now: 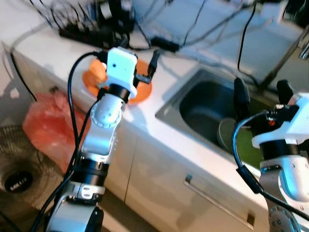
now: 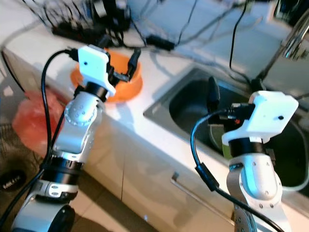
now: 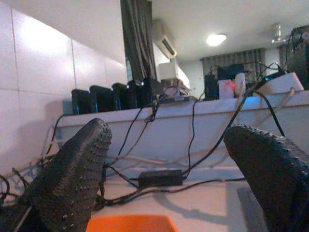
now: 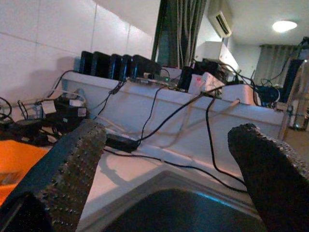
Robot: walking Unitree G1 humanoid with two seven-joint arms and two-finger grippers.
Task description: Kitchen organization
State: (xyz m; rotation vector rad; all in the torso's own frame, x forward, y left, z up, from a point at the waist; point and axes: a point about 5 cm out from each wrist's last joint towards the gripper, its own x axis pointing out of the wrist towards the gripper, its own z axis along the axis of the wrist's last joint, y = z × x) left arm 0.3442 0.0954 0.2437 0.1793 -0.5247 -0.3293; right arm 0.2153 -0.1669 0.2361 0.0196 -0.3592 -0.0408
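The robot stands before a white kitchen counter [image 1: 159, 140] with a sunken steel sink [image 1: 203, 111], and both arms are raised over it. The left gripper [image 2: 123, 65] hovers above a round orange plastic bowl [image 2: 133, 84] that sits on the counter left of the sink; its two black fingers are spread wide apart and hold nothing, as the left wrist view shows with empty space between them. The right gripper [image 1: 263, 94] hangs over the sink basin, also wide open and empty. Inside the sink I can see a round grey dish [image 1: 227, 133] leaning near the bottom, and beside it something green [image 1: 251, 145] that I cannot identify. Behind the bowl, a black power strip [image 1: 79, 33] and many dark cables [image 1: 159, 34] lie across the back of the counter. On the floor at the left there is a pink plastic bag [image 1: 48, 123] and a round fan grille [image 1: 21, 176]. In my judgement the organizing is only at its beginning: nothing is gripped, the bowl is on the counter, the dish waits in the sink, so nearly all the work is left
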